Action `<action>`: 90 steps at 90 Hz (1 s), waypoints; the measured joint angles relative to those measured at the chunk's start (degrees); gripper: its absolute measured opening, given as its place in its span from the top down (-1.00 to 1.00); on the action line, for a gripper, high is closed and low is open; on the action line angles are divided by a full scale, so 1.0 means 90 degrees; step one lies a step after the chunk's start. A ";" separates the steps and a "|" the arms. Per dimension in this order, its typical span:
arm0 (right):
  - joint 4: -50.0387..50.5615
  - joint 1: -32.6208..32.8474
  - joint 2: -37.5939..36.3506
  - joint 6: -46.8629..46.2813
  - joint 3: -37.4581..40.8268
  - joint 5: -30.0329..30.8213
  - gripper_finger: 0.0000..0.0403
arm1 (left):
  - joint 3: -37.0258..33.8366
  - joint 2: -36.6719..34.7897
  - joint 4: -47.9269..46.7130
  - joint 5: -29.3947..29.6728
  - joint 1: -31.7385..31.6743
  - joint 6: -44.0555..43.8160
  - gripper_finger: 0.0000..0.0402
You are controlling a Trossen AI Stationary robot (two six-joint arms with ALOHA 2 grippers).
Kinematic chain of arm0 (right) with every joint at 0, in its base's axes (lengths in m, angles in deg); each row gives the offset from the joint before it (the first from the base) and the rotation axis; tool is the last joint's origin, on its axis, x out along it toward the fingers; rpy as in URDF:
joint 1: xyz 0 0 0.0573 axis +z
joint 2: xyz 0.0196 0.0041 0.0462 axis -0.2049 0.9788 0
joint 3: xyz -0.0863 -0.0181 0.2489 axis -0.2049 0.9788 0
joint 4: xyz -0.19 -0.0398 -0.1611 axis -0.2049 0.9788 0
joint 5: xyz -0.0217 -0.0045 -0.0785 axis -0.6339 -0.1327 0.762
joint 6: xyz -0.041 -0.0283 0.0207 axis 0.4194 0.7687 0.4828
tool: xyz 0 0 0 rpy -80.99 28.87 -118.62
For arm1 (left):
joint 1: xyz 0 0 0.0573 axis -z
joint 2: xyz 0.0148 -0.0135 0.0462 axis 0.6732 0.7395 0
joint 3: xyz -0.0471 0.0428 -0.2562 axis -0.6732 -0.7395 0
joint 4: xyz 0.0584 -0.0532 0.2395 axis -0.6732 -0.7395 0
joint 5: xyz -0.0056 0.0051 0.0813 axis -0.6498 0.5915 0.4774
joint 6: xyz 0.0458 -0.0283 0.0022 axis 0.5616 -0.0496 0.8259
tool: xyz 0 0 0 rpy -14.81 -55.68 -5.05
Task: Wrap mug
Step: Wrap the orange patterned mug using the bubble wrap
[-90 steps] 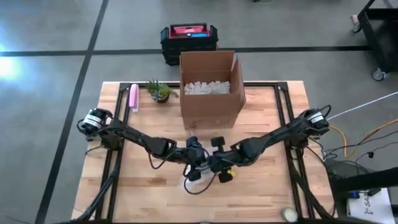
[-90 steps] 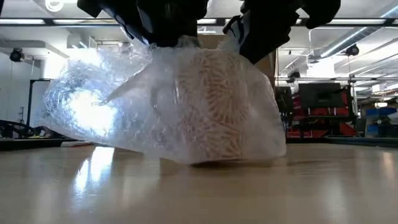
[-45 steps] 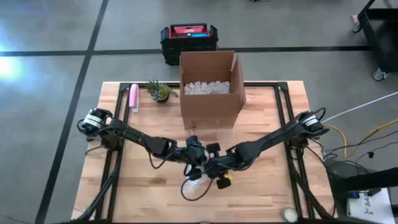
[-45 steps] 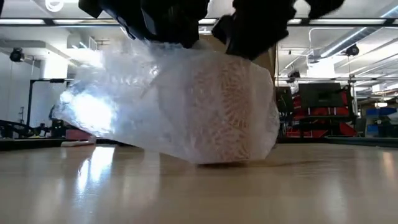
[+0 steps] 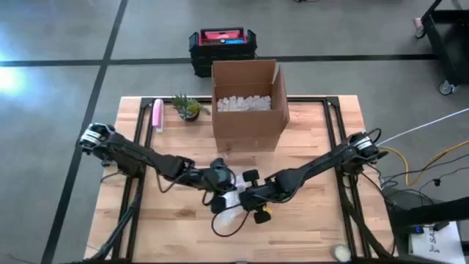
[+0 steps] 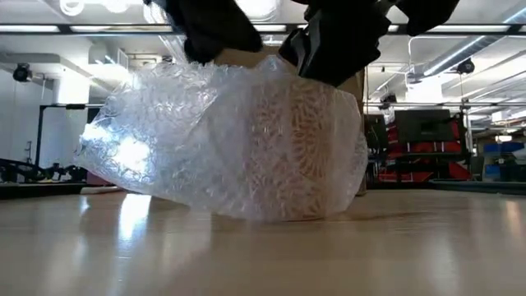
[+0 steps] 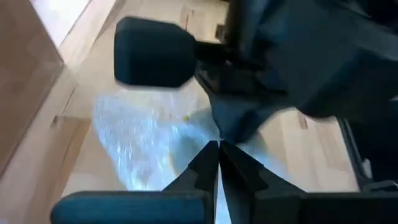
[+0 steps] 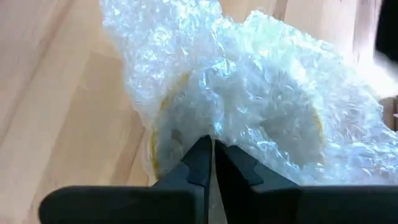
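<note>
The mug (image 6: 300, 152), pale with a yellow rim (image 8: 155, 134), stands on the table inside a loose bundle of clear bubble wrap (image 6: 189, 140) (image 5: 230, 214). Both grippers are above the bundle near the table's middle. My left gripper (image 5: 218, 183) (image 7: 217, 149) is shut at the wrap's top on the left side. My right gripper (image 5: 247, 198) (image 8: 213, 146) is shut on the wrap over the mug. The wrap hides most of the mug. My left gripper pinches a thin bit of the wrap's upper edge (image 6: 177, 51) between its two fingers, from above. The wrap rises toward it from the bundle, which rests on the table. One layer or several, I cannot tell. My right gripper pinches a gathered fold of bubble wrap (image 8: 214, 127) between its fingertips, right above the mug's mouth. The fingers point down at a slant from the table's right. The wrap is bunched there, and the mug stands on the table below.
An open cardboard box (image 5: 248, 103) with white filling stands at the far middle. A small plant (image 5: 188, 107) and a pink object (image 5: 157, 114) lie at the far left. A black and red case (image 5: 222, 45) sits on the floor beyond the table.
Both grippers have moved a little toward the table's left and near edges, taking the wrapped mug with them. The left arm has swung toward the left. The wrap's left part first lifted, then drew in narrower, rising toward my left gripper.
</note>
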 joint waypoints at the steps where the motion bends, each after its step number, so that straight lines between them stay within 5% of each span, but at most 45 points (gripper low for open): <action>1: 0.0001 0.0000 -0.0002 0.0000 -0.0002 0.0004 0.96 | 0.0001 -0.0008 -0.0020 -0.0018 0.0017 -0.0010 0.99; 48: 0.0149 0.0000 -0.0104 0.0113 0.0016 0.0048 0.96 | 0.0468 0.1651 0.0553 -0.0484 -0.0193 0.0080 1.00; 74: 0.0558 0.0039 -0.0993 -0.0148 -0.0018 0.0046 0.96 | 0.0461 0.1678 0.0703 -0.0396 -0.0214 0.0101 1.00; 90: 0.0148 -0.0007 -0.0614 -0.0096 0.0049 0.0026 0.96 | 0.0456 0.1673 0.0729 -0.0389 -0.0222 0.0104 1.00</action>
